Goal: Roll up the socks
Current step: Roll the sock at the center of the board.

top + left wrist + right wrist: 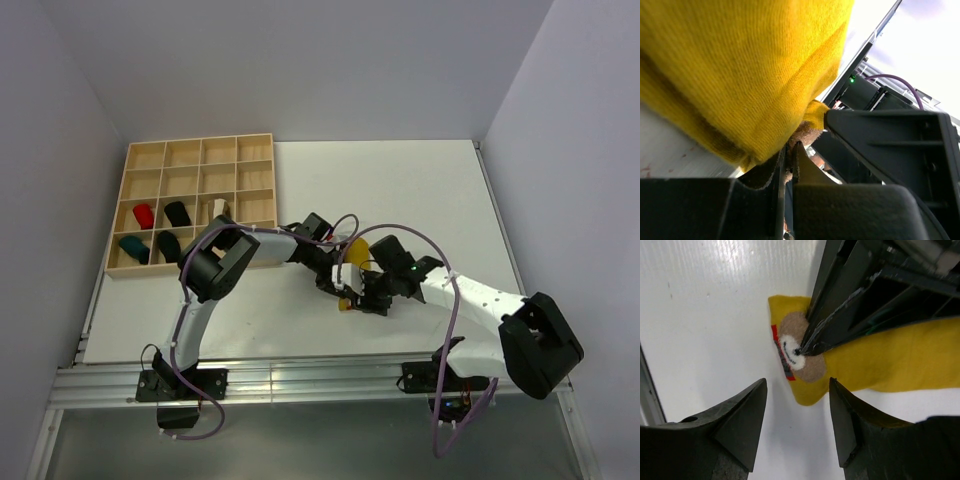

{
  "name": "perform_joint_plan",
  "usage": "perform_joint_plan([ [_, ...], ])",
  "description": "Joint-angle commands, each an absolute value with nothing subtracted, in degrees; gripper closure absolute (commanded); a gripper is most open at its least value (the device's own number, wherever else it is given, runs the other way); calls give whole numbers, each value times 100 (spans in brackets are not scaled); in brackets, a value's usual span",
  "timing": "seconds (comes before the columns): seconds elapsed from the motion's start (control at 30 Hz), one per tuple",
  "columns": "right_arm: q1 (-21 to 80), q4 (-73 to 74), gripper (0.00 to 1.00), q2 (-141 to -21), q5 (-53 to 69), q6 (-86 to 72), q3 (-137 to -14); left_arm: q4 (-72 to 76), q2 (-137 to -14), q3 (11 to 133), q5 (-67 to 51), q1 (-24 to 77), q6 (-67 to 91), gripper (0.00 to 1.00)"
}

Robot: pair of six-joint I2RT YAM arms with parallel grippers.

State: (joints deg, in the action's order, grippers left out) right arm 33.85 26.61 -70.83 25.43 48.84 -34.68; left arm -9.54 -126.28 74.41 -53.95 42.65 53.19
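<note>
A mustard yellow sock [900, 357] is seen lying flat on the white bench [420, 190], near its middle and between the two arms. One end of the sock carries a round brown patch [810, 370] with a small white centre and a red strip along its edge. This end is pinched by the left fingers [807, 342], which are closed narrowly on the fabric right at the patch. In the left wrist view the fabric is seen bunched and draped close over these fingers, with the brown patch caught in the slim gap between them. The right fingers [752, 410] are held moderately wide apart just beside that same end of the sock, with nothing gripped between them. Whether they touch the bench cannot be told.

Well apart from the sock, a wooden tray [190, 150] divided into compartments is set at the far left corner of the bench. Stubby rolled socks are kept in its nearer rows: a red roll [143, 215], a black roll [178, 213] and a white roll [218, 208] in one row, with a teal roll [133, 248] and a second black roll [168, 244] in the row nearest the arms
</note>
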Motion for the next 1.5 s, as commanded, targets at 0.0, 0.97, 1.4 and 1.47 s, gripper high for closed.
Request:
perform_joint_plan([
  [0.0,3577,2110,40,-6935,2189,4781,-3498,-1617,-13069,7295,-4667,4201,5353,100],
  [0.97,4289,1819,69,-7611,1521,4623,-3234,-1468,-12938,7278,-4641,4192,5423,89],
  [1.4,4105,2215,81,-7409,1977,4667,-3164,-554,-12296,6882,-4123,3990,6038,72],
  [1.47,4087,2215,81,-7427,1986,4676,-3173,-728,-12296,7109,-3886,3964,5864,71],
])
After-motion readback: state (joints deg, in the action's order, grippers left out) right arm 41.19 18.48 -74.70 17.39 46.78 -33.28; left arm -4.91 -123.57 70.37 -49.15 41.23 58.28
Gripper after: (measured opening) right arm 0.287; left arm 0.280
